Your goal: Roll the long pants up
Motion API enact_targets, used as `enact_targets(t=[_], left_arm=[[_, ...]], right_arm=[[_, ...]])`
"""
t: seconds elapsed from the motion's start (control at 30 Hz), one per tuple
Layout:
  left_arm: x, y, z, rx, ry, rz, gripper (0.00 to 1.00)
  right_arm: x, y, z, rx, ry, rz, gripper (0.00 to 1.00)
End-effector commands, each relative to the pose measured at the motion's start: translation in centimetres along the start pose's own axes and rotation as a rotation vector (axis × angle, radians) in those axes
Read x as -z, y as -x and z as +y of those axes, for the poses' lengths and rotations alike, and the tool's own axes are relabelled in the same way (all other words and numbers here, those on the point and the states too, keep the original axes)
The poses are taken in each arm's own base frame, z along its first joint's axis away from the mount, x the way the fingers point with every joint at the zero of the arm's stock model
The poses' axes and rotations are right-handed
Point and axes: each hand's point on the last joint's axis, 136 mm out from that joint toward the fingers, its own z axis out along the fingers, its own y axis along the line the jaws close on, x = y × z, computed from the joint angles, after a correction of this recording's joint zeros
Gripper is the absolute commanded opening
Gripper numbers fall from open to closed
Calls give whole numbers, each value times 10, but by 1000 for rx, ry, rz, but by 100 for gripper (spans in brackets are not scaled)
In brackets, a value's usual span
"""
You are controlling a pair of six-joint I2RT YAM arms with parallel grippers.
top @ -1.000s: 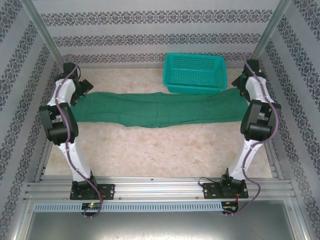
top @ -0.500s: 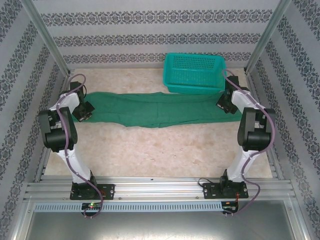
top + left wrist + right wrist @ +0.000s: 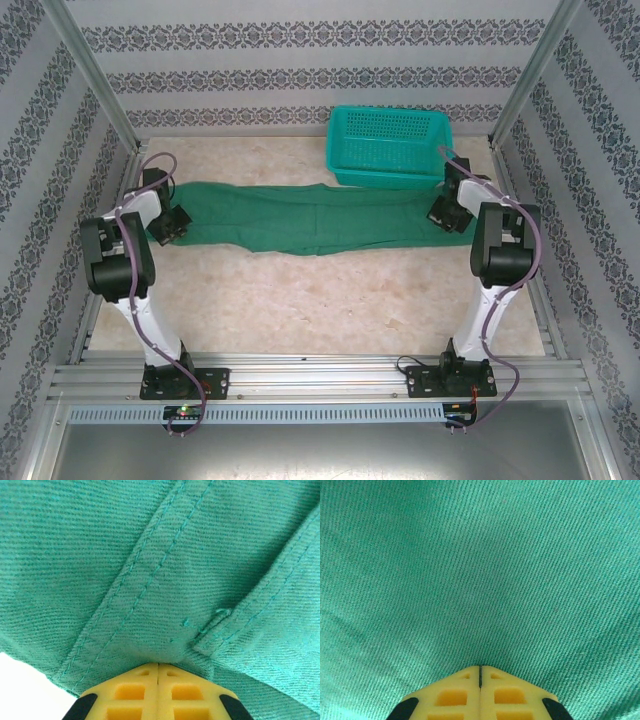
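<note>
Your left tool is pinched shut on the pants at their left end. They lie flat across the surface to your right tool, also clamped on cloth, with the basket just beyond it.

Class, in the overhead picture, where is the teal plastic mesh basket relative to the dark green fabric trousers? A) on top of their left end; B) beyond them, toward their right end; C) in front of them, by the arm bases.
B: the teal plastic mesh basket stands behind the dark green fabric trousers, near their right end.
</note>
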Motion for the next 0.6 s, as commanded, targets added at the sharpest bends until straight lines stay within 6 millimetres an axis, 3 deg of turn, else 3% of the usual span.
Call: enact_targets(t=[0.0, 0.2, 0.33, 0.47, 0.57], left_arm=[[-17, -62, 43, 37, 83, 174, 0], [5, -86, 97, 265, 71, 143, 0], [36, -106, 135, 413, 122, 30, 0], [69, -93, 138, 426, 113, -103, 0], [92, -66, 112, 371, 6, -140, 0]], right_arm=[[7, -35, -38, -29, -80, 97, 0], [16, -75, -67, -39, -104, 136, 0], [26, -95, -85, -40, -127, 129, 0], [44, -99, -88, -56, -101, 90, 0], [67, -90, -68, -31, -6, -3, 0]])
